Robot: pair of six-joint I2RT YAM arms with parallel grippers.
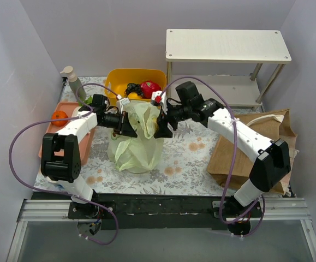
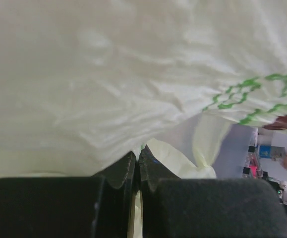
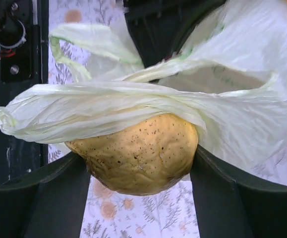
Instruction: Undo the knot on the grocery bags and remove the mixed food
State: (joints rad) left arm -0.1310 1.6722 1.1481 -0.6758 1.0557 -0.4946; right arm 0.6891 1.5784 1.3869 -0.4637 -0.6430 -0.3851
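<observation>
**Top view.** The pale green bag (image 1: 136,144) stands mid-table (image 1: 193,155). The brown tote (image 1: 258,144) lies to the bag's right and the yellow bin (image 1: 115,77) of toy food sits behind it. Both arms meet at the bag's top.

**Left wrist view.** The left jaws are pressed nearly together, pinching a fold of the bag's film.

**Right wrist view.** The right jaws clasp a speckled yellow pear (image 3: 138,153) at the bag's mouth, with a loose handle draped over it.

**Step.** Food extraction from the green bag appears to be in hand. The next move probably calls for lifting the pear clear of the film while the left jaws anchor the bag.
</observation>
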